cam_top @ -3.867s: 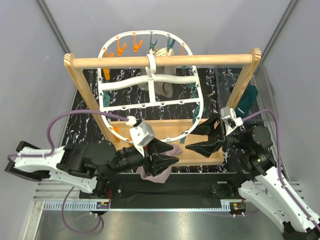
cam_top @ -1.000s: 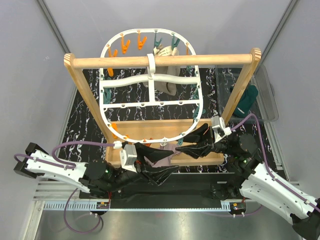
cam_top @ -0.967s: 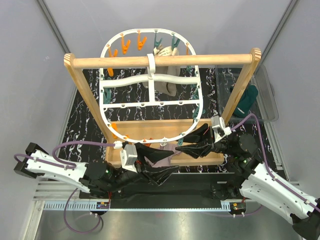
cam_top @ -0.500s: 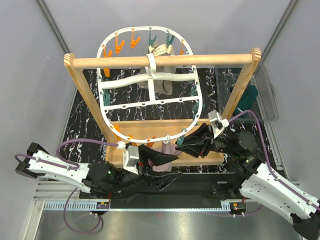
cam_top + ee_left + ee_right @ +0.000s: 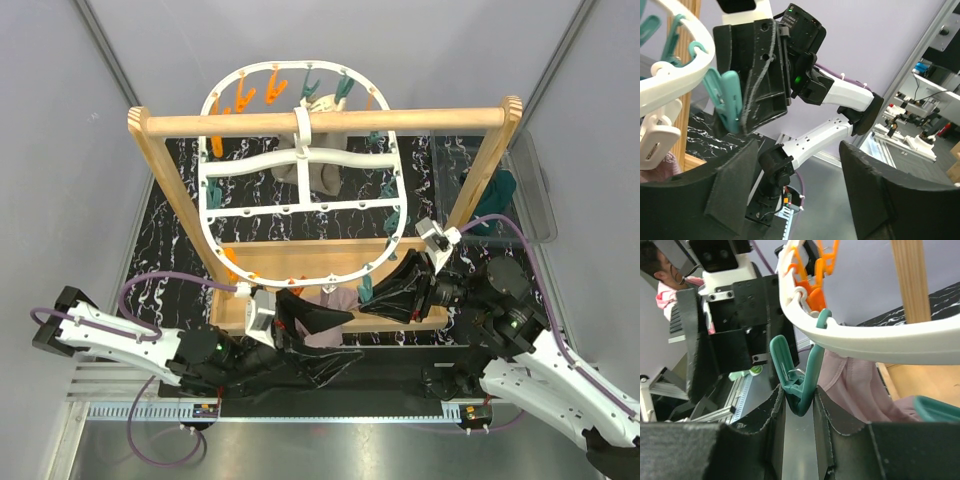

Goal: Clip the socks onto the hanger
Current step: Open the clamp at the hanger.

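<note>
Your right gripper (image 5: 799, 394) is closed narrow on the tail of a teal clothespin (image 5: 790, 374), its two fingers pressing the pin from either side. That pin hangs from the near rim of the hanger (image 5: 880, 342), just beside a cluster of orange clothespins (image 5: 812, 287) on the same rim. Your left gripper (image 5: 800, 160) is spread wide with nothing between its fingers; from its wrist camera you look straight across at the right gripper and the teal pin it pinches. A mauve-pink sock (image 5: 335, 302) hangs just under the hanger's near rim, between the two grippers, with its upper end hidden behind the white plastic, so you cannot tell from these views whether a pin bites it. From above, the left gripper's fingers sit on either side of the sock's lower part without closing on it. A dark teal sock (image 5: 495, 190) lies well apart in the clear bin (image 5: 538, 195) at the right edge of the desk (image 5: 170, 260). The hanger hooks over the wooden rail stand (image 5: 400, 119), and a grey-beige cloth (image 5: 322, 178) dangles under its far half.
</note>
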Tool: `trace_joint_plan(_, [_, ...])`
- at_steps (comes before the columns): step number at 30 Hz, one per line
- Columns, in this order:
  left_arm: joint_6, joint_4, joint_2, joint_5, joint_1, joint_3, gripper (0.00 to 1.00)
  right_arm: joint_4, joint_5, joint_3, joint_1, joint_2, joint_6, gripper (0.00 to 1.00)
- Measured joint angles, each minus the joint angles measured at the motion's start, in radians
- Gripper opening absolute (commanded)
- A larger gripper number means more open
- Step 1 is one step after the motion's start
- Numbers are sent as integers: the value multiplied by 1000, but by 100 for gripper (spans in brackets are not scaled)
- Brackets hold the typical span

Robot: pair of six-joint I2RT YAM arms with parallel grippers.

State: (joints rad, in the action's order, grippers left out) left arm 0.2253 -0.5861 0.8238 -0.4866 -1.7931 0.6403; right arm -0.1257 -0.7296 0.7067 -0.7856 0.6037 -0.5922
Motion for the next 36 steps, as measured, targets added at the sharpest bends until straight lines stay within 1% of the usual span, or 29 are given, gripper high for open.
trace_joint_plan(3, [29, -21, -27, -13, 0, -30, 78, -3, -26, 0, 0, 9, -11, 16])
trace_joint_plan(10, [91, -38, -37, -16, 8, -18, 78, -23, -67, 0, 0, 36, -12, 13])
trace_joint_plan(14, [98, -62, -10, -23, 8, 6, 82, -27, -82, 8, 0, 48, -33, 13])
trace_joint_plan(22, [99, -138, -2, -61, 14, 7, 92, -4, -101, 50, 0, 51, -113, 13])
trace_joint_plan(25, [101, -159, 6, -72, 19, 8, 93, 8, -100, 69, 0, 51, -129, 12])
trace_joint_plan(29, [108, -162, 51, -85, 33, 31, 98, 12, -95, 78, 1, 51, -138, 12])
trace_joint_plan(34, [112, -156, 91, -104, 38, 58, 99, 17, -93, 80, 1, 52, -141, 12])
trace_joint_plan(36, [111, -185, 98, -106, 42, 57, 99, 18, -91, 80, 1, 52, -142, 11])
